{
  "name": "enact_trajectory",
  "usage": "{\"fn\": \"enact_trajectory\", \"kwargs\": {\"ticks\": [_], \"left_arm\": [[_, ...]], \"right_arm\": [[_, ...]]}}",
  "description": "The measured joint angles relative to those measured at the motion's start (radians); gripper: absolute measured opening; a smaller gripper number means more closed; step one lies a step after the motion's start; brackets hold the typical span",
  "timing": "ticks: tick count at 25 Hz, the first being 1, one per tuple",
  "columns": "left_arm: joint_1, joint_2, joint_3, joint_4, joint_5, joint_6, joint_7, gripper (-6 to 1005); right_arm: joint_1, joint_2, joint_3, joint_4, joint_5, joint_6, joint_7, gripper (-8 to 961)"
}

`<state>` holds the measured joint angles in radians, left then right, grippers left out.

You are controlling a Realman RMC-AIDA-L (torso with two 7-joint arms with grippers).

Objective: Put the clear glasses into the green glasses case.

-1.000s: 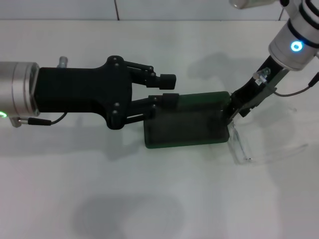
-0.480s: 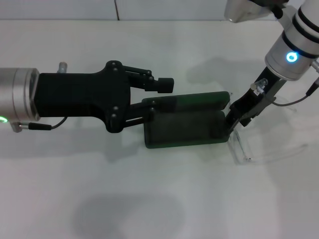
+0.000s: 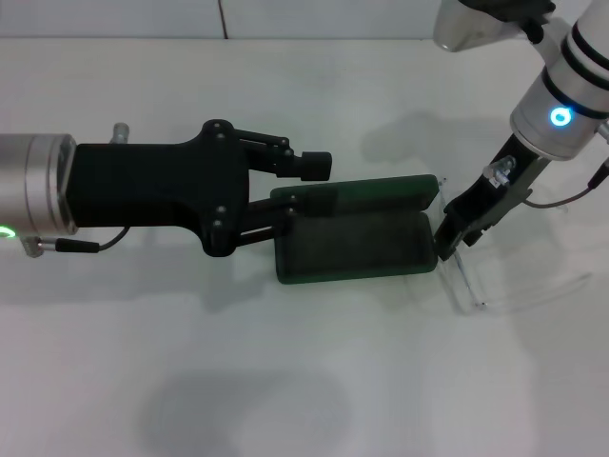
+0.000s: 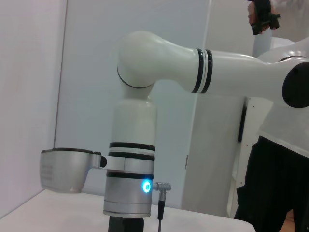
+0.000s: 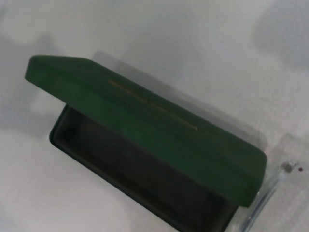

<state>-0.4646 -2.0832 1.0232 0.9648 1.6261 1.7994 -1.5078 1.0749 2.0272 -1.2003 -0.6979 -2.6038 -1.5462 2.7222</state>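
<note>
Lying on the counter (image 3: pixel 314 381) just beside the green glasses case's (image 3: pixel 354 246) right end, the clear glasses (image 3: pixel 471 284) aren't in yet. Your right hand (image 3: pixel 447 246) has lowered and backed slightly off that end since a second ago; can't tell if its fingers grip the frame. Your left hand (image 3: pixel 303 188), fingers spread, still props the lid at the case's left end. Case stays open, so you're clear to load.
</note>
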Motion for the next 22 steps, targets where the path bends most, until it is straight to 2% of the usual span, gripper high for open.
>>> {"fn": "enact_trajectory", "kwargs": {"ticks": [22], "left_arm": [[0.003,-0.001,0.0,-0.036,-0.013,0.0,0.011,315]], "right_arm": [[-0.032,-0.003,-0.006,-0.013,-0.004,-0.006,0.012,176]]}}
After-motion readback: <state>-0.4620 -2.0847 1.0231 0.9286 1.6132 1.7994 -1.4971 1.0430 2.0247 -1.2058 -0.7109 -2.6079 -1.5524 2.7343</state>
